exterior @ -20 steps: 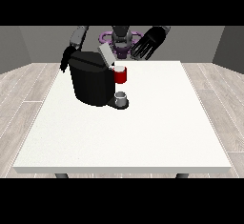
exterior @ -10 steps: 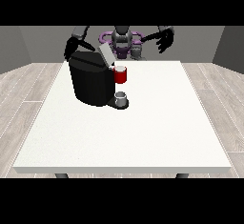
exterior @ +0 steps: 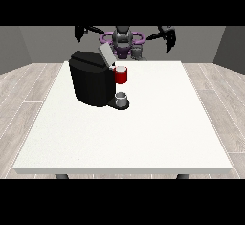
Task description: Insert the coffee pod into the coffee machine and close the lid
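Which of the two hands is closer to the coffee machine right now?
The hand at the view's left, raised above and behind the coffee machine. The hand at the view's right is raised far off to the other side, beyond the table edge.

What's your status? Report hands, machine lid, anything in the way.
Both hands raised off the table, one at view's left, one at view's right. Coffee machine lid up. Red thing at the machine; grey thing at its base.

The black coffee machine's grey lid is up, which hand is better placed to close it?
Probably the robot's right hand, at the view's left: it hangs above the black coffee machine and nearer the raised grey lid. The other hand is far to the right.
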